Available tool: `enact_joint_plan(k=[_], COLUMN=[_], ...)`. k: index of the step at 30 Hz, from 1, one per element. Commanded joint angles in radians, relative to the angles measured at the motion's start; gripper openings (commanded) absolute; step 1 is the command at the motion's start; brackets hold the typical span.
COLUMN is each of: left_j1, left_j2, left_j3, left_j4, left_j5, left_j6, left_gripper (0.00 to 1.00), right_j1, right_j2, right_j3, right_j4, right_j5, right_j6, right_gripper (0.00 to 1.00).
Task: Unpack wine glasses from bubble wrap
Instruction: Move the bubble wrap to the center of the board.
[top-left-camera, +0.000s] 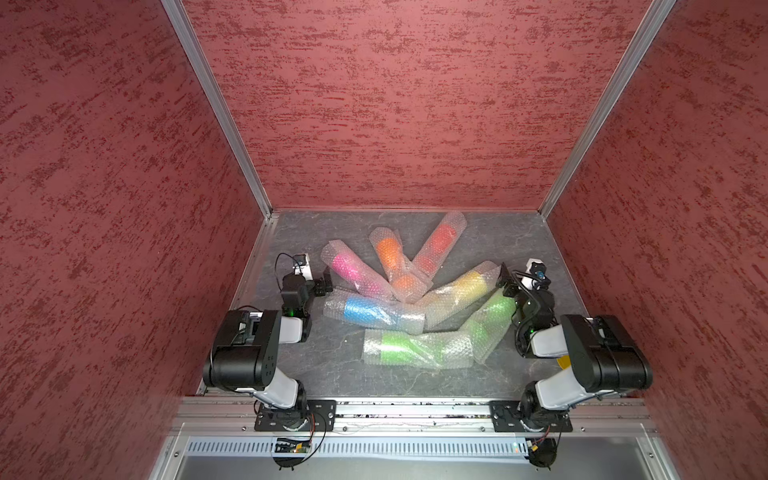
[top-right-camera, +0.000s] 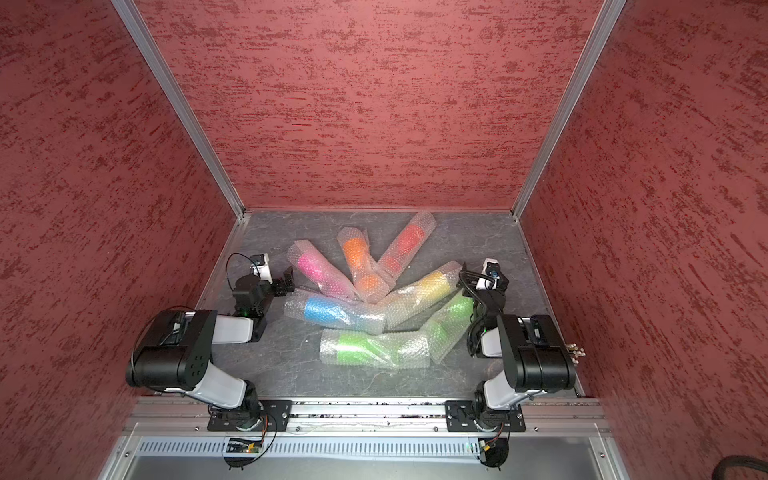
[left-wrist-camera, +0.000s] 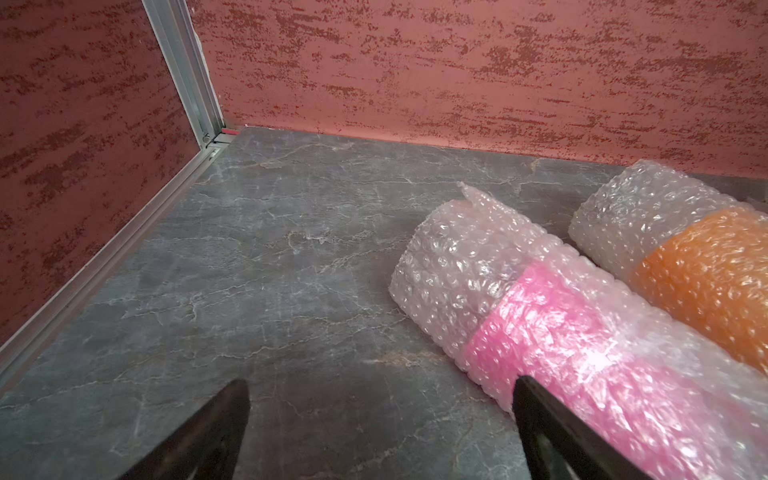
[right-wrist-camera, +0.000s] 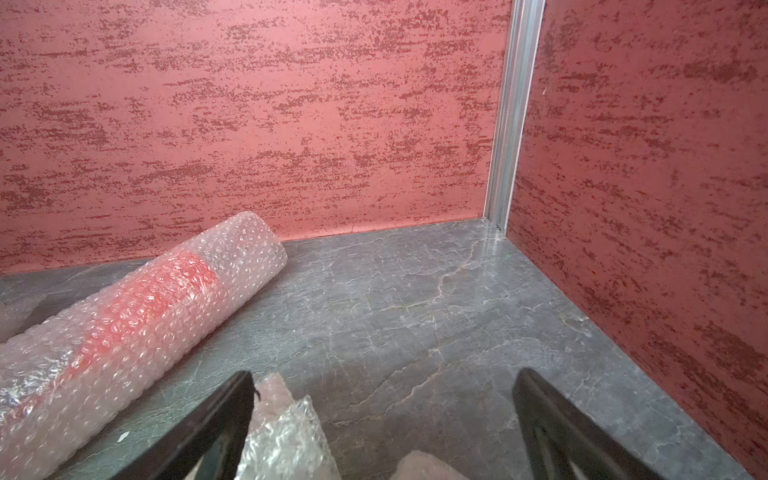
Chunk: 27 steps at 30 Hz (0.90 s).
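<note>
Several wine glasses lie fanned out on the grey table (top-left-camera: 332, 374), each still rolled in bubble wrap and showing only as colour: pink (top-left-camera: 353, 270), orange (top-left-camera: 392, 259), red (top-left-camera: 438, 243), yellow (top-left-camera: 465, 291), blue (top-left-camera: 365, 311), and two green (top-left-camera: 399, 347) (top-left-camera: 490, 322). My left gripper (top-left-camera: 326, 284) (left-wrist-camera: 380, 380) is open over bare table, one finger beside the pink roll (left-wrist-camera: 561, 328). My right gripper (top-left-camera: 503, 278) (right-wrist-camera: 385, 373) is open at the yellow roll's far end, with a loose edge of wrap (right-wrist-camera: 286, 436) just inside one finger. The red roll (right-wrist-camera: 145, 307) lies apart from it.
Red textured walls (top-left-camera: 395, 104) close in the back and both sides, with aluminium posts (top-left-camera: 216, 104) at the corners. A metal rail (top-left-camera: 415, 411) carrying both arm bases runs along the front edge. The orange roll (left-wrist-camera: 706, 274) lies close against the pink one.
</note>
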Motion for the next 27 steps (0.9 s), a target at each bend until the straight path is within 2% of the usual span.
enact_joint_plan(k=[1,27], left_j1=[0.002,0.006], left_j2=[-0.014,-0.017], left_j3=[0.014,0.016], left_j4=[0.018,0.011], left_j5=[0.003,0.009], left_j6=[0.003,0.002], left_gripper=[1.0,1.0], right_j1=[-0.002,-0.002], right_j2=[-0.006,-0.005], right_j3=[0.0,0.001], right_j4=[0.01,0.008], right_j5=[0.021,0.021], right_j6=[0.01,0.008], right_gripper=[0.99,0.99])
